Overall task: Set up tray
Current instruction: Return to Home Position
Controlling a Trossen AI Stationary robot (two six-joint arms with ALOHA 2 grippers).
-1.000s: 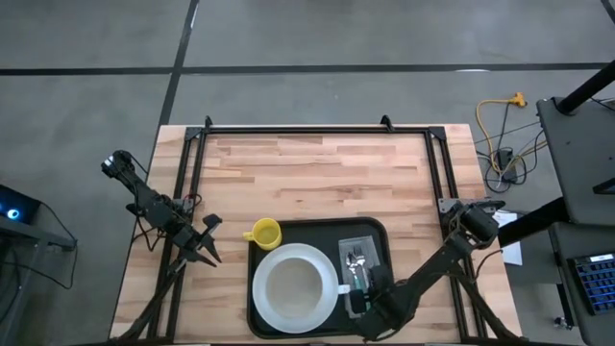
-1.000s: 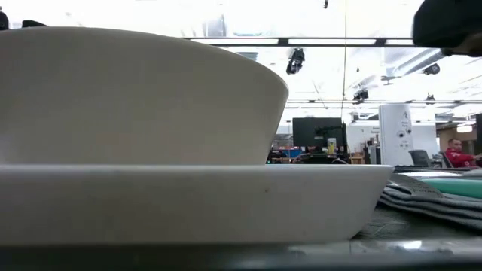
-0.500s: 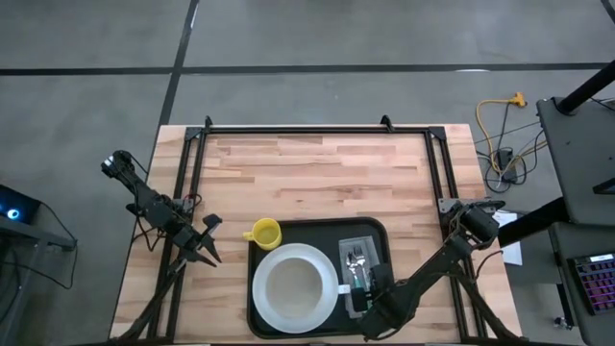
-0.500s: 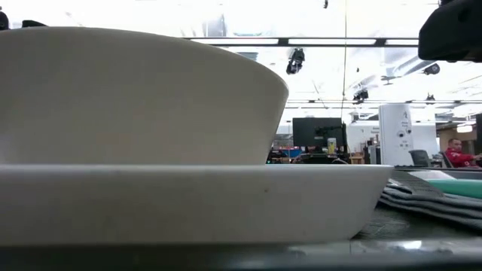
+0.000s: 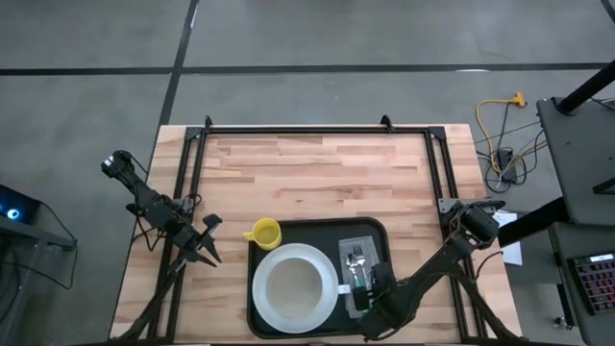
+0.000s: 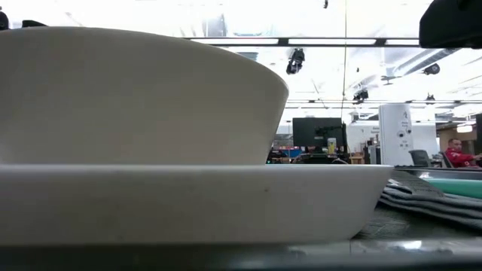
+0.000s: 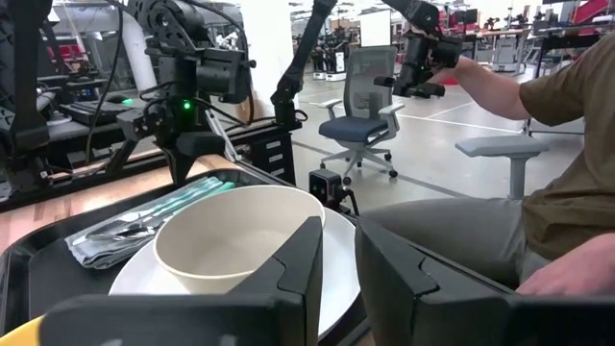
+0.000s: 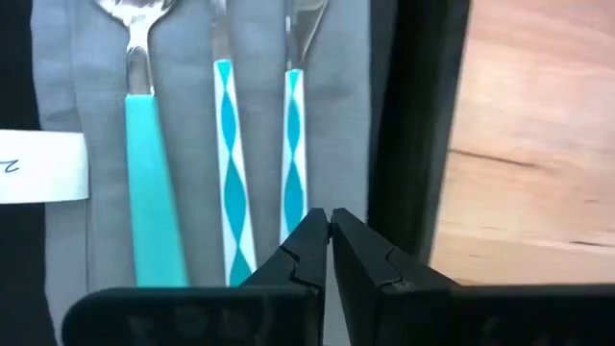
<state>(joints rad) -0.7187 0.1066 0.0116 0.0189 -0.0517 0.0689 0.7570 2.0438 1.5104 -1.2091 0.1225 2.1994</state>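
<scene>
High view, tray: the tray is seen at the lower middle of the table. It holds a white plate with a bowl, a yellow cup at its upper left corner and a gray napkin with cutlery on its right side.
High view, grippers: the right gripper is found over the lower end of the napkin. The left gripper is parked just left of the tray, near the cup but apart from it.
Low view, change: the right arm, a dark bulk at upper right, shows less than a second ago and has been drawn upward. It is still low over the napkin.
Low view, surroundings: bowl and plate fill the left of the frame. A person in red is seen far off at the right edge.
Left wrist view, fingers: a narrow gap is seen between them and nothing is held.
Left wrist view, surroundings: a seated person is noted at the right of the frame, beyond the table edge.
Right wrist view, fingers: pressed together, empty, above the handle ends of three blue-handled pieces lying side by side.
Right wrist view, surroundings: a white tag lies at the left; the tray rim and bare wood lie at the right.
Meaning: the right gripper is judged to be still at work over the cutlery.
Obstruction: nothing is seen above the gripper. The tray rim beside it and the nearby person are to be watched.
</scene>
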